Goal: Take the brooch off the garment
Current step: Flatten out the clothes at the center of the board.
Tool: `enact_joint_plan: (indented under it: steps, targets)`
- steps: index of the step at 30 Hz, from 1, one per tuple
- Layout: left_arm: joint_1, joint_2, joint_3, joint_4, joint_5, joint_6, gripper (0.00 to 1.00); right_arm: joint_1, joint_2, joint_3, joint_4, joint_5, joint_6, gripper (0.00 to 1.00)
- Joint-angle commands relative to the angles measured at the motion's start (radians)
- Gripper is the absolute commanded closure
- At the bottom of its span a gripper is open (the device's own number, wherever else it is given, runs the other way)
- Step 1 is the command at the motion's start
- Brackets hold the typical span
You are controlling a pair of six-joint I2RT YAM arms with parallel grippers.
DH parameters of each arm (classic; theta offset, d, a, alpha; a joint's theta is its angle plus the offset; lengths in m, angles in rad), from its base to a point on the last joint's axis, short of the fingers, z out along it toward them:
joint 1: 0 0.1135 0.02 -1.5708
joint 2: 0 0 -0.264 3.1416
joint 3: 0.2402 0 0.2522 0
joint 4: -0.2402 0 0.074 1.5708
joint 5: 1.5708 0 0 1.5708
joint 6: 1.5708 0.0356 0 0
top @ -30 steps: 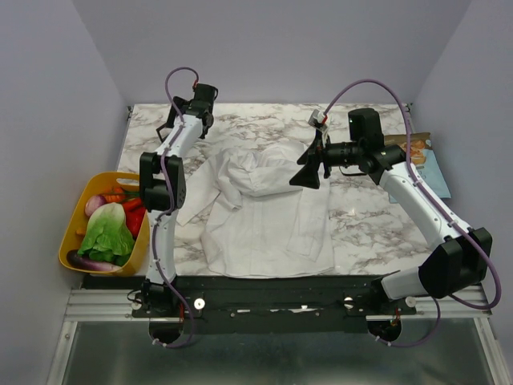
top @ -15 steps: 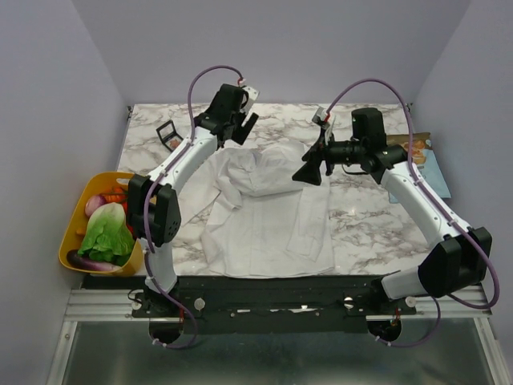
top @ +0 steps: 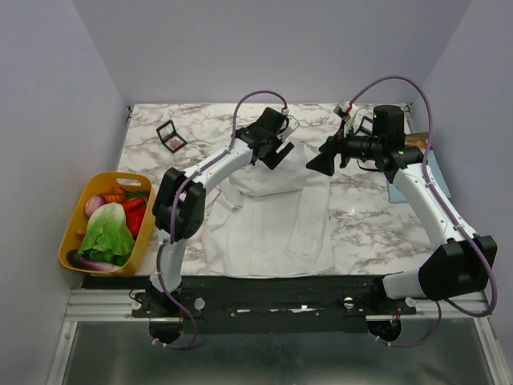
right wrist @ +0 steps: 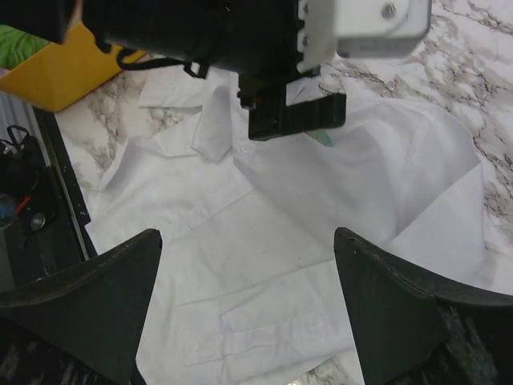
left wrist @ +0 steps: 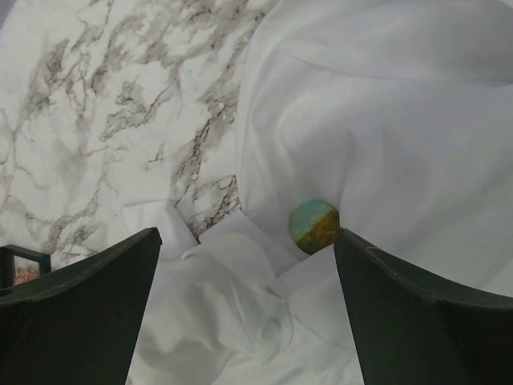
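The garment (top: 264,216) is a white shirt spread on the marble table, its upper part bunched. The brooch (left wrist: 313,226), a tiny green and orange-red disc, sits on a fold of the shirt (left wrist: 385,120) in the left wrist view, just inside my right finger. My left gripper (top: 276,152) hovers open over the bunched top of the shirt, with the jaws (left wrist: 247,241) wide and empty. My right gripper (top: 319,163) is open and empty above the shirt's right shoulder area, looking down on the shirt (right wrist: 264,265) and on the left gripper (right wrist: 296,116).
A yellow basket (top: 76,233) of vegetables hangs at the table's left edge. A black makeup palette (top: 169,135) lies at the back left. A blue flat item (top: 435,172) lies at the right edge.
My left arm has swung from the back left corner rightward to over the shirt's bunched top. My right gripper has drawn back a little to the right.
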Motion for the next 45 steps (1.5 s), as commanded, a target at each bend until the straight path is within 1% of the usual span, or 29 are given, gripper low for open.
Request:
enact_joint_plan:
  steps: [1, 4, 7, 14, 20, 24, 28, 30, 31, 35, 37, 38, 39, 40, 41, 44, 45]
  targets:
    - [0.003, 0.104, 0.032, -0.041, -0.108, -0.004, 0.01, -0.007, -0.012, -0.012, 0.023, -0.017, 0.013, 0.04]
    - [0.003, 0.118, 0.011, -0.038, -0.109, -0.007, 0.01, -0.008, -0.011, -0.014, 0.021, -0.018, 0.012, 0.04]
    - [0.003, 0.097, -0.046, -0.033, -0.079, -0.013, 0.01, -0.008, -0.009, -0.014, 0.023, -0.018, 0.009, 0.04]
    - [-0.002, -0.011, -0.253, 0.036, 0.012, -0.011, 0.01, -0.010, 0.004, -0.011, 0.021, -0.014, 0.015, 0.04]
    - [-0.025, -0.087, -0.359, 0.097, 0.043, -0.004, 0.01, -0.010, 0.063, 0.000, 0.024, 0.003, 0.033, 0.07]
    - [-0.023, -0.141, -0.388, 0.160, 0.015, -0.010, 0.01, -0.010, 0.099, 0.012, 0.023, 0.011, 0.050, 0.12]
    - [-0.008, -0.170, -0.376, 0.192, -0.023, -0.019, 0.01, -0.006, 0.147, 0.035, 0.027, 0.035, 0.085, 0.13]
    - [0.011, -0.186, -0.356, 0.197, -0.036, -0.034, 0.01, -0.003, 0.181, 0.080, 0.026, 0.060, 0.120, 0.14]
    - [0.017, -0.190, -0.355, 0.202, -0.043, -0.039, 0.01, -0.002, 0.222, 0.096, 0.023, 0.071, 0.128, 0.14]
    - [0.055, -0.201, -0.339, 0.194, -0.062, -0.054, 0.01, 0.027, 0.334, 0.217, -0.018, 0.172, 0.116, 0.14]
    - [0.078, -0.201, -0.339, 0.182, -0.069, -0.053, 0.01, 0.030, 0.389, 0.319, -0.052, 0.248, 0.114, 0.13]
    - [0.089, -0.200, -0.342, 0.164, -0.068, -0.057, 0.01, 0.030, 0.452, 0.352, -0.064, 0.262, 0.117, 0.12]
    - [0.098, -0.201, -0.345, 0.159, -0.065, -0.060, 0.01, 0.030, 0.481, 0.391, -0.075, 0.282, 0.122, 0.12]
    - [0.116, -0.203, -0.355, 0.157, -0.060, -0.062, 0.01, 0.032, 0.519, 0.461, -0.104, 0.287, 0.127, 0.12]
    - [0.123, -0.203, -0.371, 0.154, -0.060, -0.064, 0.01, 0.041, 0.584, 0.504, -0.123, 0.295, 0.128, 0.11]
    - [0.135, -0.215, -0.407, 0.153, -0.063, -0.053, 0.01, 0.070, 0.685, 0.664, -0.213, 0.348, 0.122, 0.10]
    - [0.136, -0.224, -0.414, 0.154, -0.060, -0.051, 0.01, 0.076, 0.751, 0.702, -0.239, 0.380, 0.120, 0.10]
